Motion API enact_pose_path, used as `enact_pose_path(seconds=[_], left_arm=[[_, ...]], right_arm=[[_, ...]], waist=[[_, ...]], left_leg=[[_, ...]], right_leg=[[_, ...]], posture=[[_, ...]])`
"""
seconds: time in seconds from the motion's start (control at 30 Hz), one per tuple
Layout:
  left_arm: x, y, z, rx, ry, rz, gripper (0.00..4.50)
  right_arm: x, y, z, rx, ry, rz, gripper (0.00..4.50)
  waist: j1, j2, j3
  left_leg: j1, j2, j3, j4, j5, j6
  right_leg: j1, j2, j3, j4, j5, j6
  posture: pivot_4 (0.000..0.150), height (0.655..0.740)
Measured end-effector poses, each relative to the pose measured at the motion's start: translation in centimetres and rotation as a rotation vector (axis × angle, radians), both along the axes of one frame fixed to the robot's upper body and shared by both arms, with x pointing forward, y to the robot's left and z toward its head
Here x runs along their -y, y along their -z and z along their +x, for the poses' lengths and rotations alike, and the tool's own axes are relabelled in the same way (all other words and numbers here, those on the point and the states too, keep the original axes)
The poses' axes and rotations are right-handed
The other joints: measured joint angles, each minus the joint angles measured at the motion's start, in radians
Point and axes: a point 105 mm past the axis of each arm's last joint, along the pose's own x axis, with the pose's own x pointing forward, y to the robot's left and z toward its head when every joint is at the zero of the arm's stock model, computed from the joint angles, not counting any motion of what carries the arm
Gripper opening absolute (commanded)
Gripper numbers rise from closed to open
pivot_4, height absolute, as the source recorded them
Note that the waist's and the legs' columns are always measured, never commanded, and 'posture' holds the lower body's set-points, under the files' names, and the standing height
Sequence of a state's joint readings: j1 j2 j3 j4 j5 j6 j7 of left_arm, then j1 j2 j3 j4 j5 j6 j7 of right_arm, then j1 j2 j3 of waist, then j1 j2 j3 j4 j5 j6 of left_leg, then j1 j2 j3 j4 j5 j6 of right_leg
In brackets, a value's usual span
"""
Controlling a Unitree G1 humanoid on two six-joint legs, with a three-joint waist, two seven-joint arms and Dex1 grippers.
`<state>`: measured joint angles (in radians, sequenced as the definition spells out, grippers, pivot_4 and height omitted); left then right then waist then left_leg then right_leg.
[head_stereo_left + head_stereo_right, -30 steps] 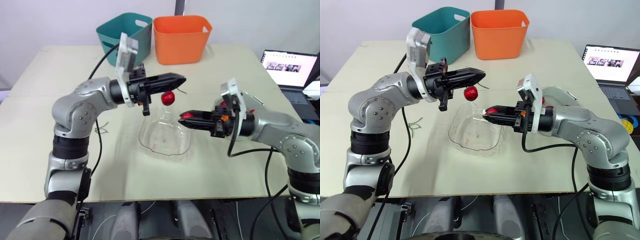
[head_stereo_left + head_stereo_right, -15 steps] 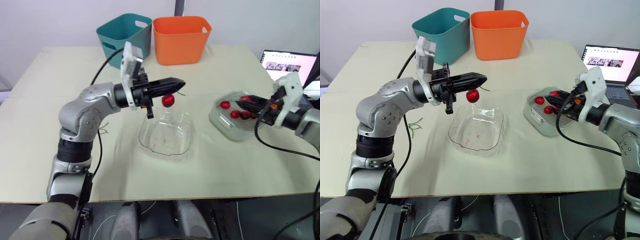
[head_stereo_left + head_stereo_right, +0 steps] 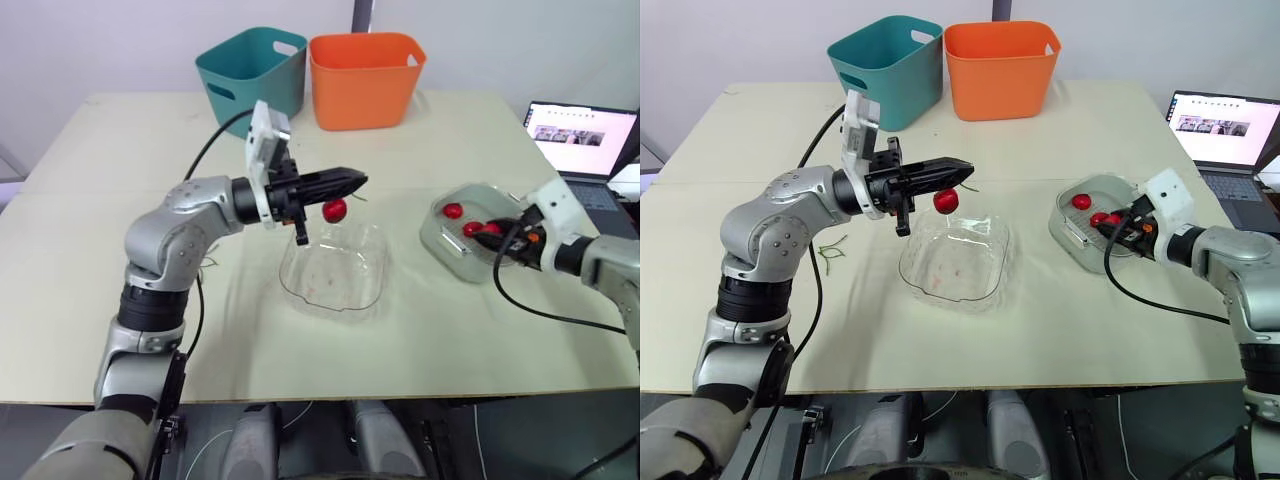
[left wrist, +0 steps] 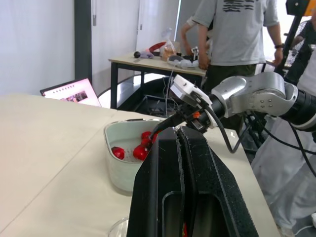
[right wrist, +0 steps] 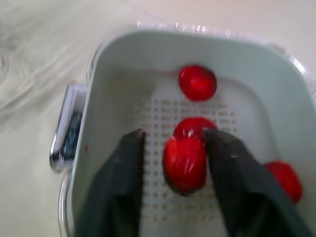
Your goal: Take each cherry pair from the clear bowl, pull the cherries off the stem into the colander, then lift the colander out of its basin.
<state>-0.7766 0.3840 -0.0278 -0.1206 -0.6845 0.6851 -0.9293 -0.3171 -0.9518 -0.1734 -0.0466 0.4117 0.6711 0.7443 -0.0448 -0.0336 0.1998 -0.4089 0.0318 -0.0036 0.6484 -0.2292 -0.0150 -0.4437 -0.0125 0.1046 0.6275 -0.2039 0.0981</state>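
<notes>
— Since you stand closest, what sits nearest the front edge of the table point(image 3: 90, 330)?

— The clear bowl point(image 3: 333, 268), about mid-table, with a few reddish specks on its floor.

— And the right gripper point(image 5: 174, 136)?

— It is to the bowl's right, low inside the white colander point(image 3: 437, 232), which sits in its clear basin point(image 3: 468, 270). Its fingers are spread. One cherry point(image 5: 185, 163) lies between them on the perforated floor, and other cherries lie around it.

— The left gripper point(image 3: 360, 180)?

— It is above the bowl's far rim with its fingers pressed together. They are pinching a dangling cherry point(image 3: 945, 200) by something too fine to make out. The fruit hangs just under the tips, over the bowl.

— Farther back?

— A teal bin point(image 3: 250, 65) and an orange bin point(image 3: 365, 75) stand side by side at the far edge. A laptop point(image 3: 580, 135) sits off to the right.
</notes>
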Motion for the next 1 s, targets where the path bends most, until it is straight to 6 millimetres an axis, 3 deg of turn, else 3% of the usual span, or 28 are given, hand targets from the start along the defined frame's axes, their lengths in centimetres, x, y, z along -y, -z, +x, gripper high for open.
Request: enact_pose_path(seconds=[0.07,0.2,0.3,0.43,0.53,0.7,0.83,1.0], left_arm=[[0.0,0.0,0.0,0.000,0.001,0.000,0.00],[-0.1,0.0,0.0,0.001,0.000,0.001,0.00],[-0.4,-0.3,0.1,0.006,-0.009,-0.006,0.00],[-0.8,-1.2,0.1,0.015,-0.008,-0.041,0.00],[-1.2,-1.9,-0.1,0.018,-0.001,-0.063,0.00],[-1.3,-2.5,-0.4,0.004,0.016,-0.083,0.00],[-1.1,-2.6,-0.8,0.005,0.032,-0.087,0.00],[-0.9,-2.6,-0.9,-0.001,0.039,-0.078,0.00]], right_arm=[[0.1,-0.3,0.0,0.010,0.003,-0.002,3.72],[0.3,-1.8,0.1,0.053,0.002,0.017,3.72],[-0.7,-4.0,0.1,0.106,-0.047,0.101,3.72],[-4.9,-7.5,-0.8,0.164,-0.234,0.248,4.48],[-8.2,-8.3,-1.7,0.137,-0.378,0.383,4.48],[-14.5,-7.3,-3.2,0.023,-0.591,0.555,4.48],[-17.3,-6.5,-3.3,-0.033,-0.637,0.657,4.48],[-19.0,-6.9,-3.3,-0.039,-0.663,0.706,4.48]], waist=[[-0.002,0.000,0.000],[-0.002,0.000,0.000],[-0.003,0.000,0.000],[-0.003,0.000,0.000],[-0.001,0.000,0.000],[-0.001,0.000,0.000],[-0.001,0.000,0.000],[-0.001,0.000,0.000]], left_leg=[[0.000,0.000,0.000,0.000,0.000,0.000],[0.000,0.000,0.000,0.000,0.000,0.000],[0.000,0.000,0.000,0.000,0.000,0.000],[0.000,0.000,-0.001,0.000,0.000,0.000],[0.000,0.000,-0.001,0.000,0.000,0.000],[0.000,0.000,-0.001,0.000,0.000,0.000],[0.000,0.000,-0.001,0.000,0.000,0.000],[0.000,0.000,-0.001,0.000,0.000,0.000]], right_leg=[[0.000,0.000,0.000,0.000,0.000,0.000],[0.000,0.000,0.000,0.000,0.000,0.000],[0.000,0.000,0.000,0.000,0.000,0.000],[0.000,0.000,0.000,0.000,0.000,0.000],[0.000,0.000,0.000,0.000,0.000,0.000],[0.000,0.000,-0.001,0.000,0.000,0.000],[0.000,0.000,-0.001,0.000,0.001,-0.001],[0.000,0.000,-0.001,0.000,0.001,-0.001]], posture=[[0.150,0.7400],[0.150,0.7400],[0.150,0.7400],[0.150,0.7400],[0.150,0.7400],[0.150,0.7400],[0.150,0.7400],[0.150,0.7400]])
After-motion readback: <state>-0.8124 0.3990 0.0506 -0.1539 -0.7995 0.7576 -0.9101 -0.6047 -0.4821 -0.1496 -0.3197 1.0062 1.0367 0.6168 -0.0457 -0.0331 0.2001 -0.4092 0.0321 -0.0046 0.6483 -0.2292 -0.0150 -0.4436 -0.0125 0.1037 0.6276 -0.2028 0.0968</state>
